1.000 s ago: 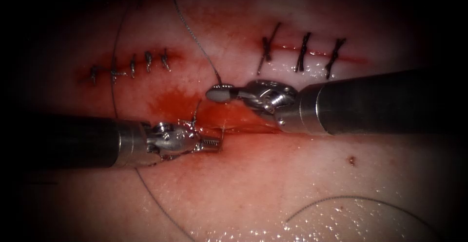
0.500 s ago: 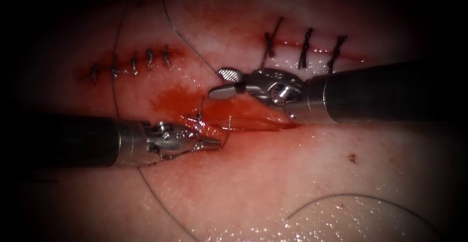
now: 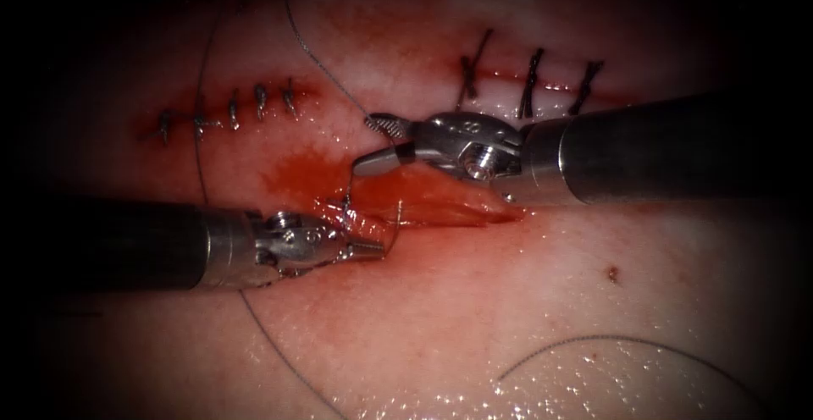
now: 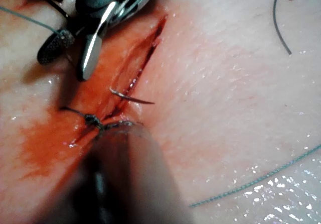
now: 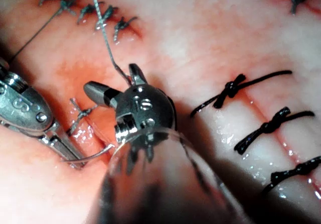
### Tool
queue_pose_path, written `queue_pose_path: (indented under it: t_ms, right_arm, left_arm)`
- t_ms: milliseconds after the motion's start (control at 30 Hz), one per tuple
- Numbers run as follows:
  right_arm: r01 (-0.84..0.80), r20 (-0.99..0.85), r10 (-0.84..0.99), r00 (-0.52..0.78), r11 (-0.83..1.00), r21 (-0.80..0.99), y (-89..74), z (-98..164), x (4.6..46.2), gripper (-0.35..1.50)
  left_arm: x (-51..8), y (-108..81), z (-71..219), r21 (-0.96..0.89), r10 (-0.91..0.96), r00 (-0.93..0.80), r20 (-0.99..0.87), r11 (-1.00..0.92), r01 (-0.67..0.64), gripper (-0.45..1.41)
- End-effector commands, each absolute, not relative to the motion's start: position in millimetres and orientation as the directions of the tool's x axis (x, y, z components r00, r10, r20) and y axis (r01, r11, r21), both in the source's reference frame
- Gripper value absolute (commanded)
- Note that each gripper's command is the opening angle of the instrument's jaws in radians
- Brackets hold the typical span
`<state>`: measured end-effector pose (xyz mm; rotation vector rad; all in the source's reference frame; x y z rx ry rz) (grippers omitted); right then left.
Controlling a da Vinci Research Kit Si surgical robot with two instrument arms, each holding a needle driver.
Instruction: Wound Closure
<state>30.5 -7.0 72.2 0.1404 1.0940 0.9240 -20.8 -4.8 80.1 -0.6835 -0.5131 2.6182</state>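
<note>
While the left needle driver [image 3: 377, 248], left of centre, clamps the curved needle [image 4: 131, 97] lodged in the tissue's [image 3: 508, 301] open cut [image 3: 449, 210], the right needle driver [image 3: 364, 142] hovers agape, empty (thread [image 3: 326, 77] beside its upper jaw). Seemingly mid-stitch; the exposed tip wants a careful grip.

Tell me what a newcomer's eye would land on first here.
The open cut at centre, ringed by red fluid. The left tool grips the needle, which sits in the tissue across the cut. The right tool hovers above, jaws open, thread at its upper jaw.
</note>
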Motion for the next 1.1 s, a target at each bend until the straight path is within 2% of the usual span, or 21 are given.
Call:
queue_pose_path:
  t_ms: [33, 67, 133, 333, 467, 700, 1100]
  right_arm:
    - [-0.586, -0.701, 0.699, 0.14, 0.629, 0.511, -7.5, 72.7, 30.5, 0.61]
    - [-0.602, -0.701, 0.699, 0.142, 0.623, 0.5, -7.7, 72.6, 29.8, -0.3]
    - [-0.611, -0.699, 0.701, 0.143, 0.618, 0.495, -7.7, 72.4, 29.4, -0.35]
    - [-0.657, -0.691, 0.709, 0.138, 0.588, 0.472, -8.1, 71.9, 28.8, -0.35]
    - [-0.586, -0.666, 0.73, 0.154, 0.61, 0.534, -8.9, 72.2, 29.5, -0.35]
    - [-0.523, -0.511, 0.844, 0.165, 0.514, 0.68, -11.1, 72.6, 30.5, -0.35]
    - [-0.547, -0.322, 0.923, 0.211, 0.385, 0.744, -13.8, 72.7, 30.9, -0.35]
  left_arm:
    - [-21.3, -5.6, 80.7, -0.438, 0.448, -0.808, -0.382, -0.858, -0.269, -0.11]
    - [-21.2, -5.6, 80.6, -0.438, 0.448, -0.808, -0.383, -0.858, -0.268, -0.11]
    - [-21.2, -5.6, 80.6, -0.438, 0.448, -0.808, -0.383, -0.858, -0.268, -0.13]
    - [-21.2, -5.5, 80.5, -0.437, 0.443, -0.81, -0.385, -0.86, -0.262, -0.13]
    - [-21.2, -5.4, 80.4, -0.437, 0.438, -0.811, -0.388, -0.862, -0.257, -0.11]
    - [-21.0, -4.7, 80.0, -0.435, 0.421, -0.816, -0.397, -0.869, -0.236, -0.11]
    - [-21.2, -4.3, 78.8, -0.396, 0.389, -0.808, -0.443, -0.893, -0.213, -0.1]
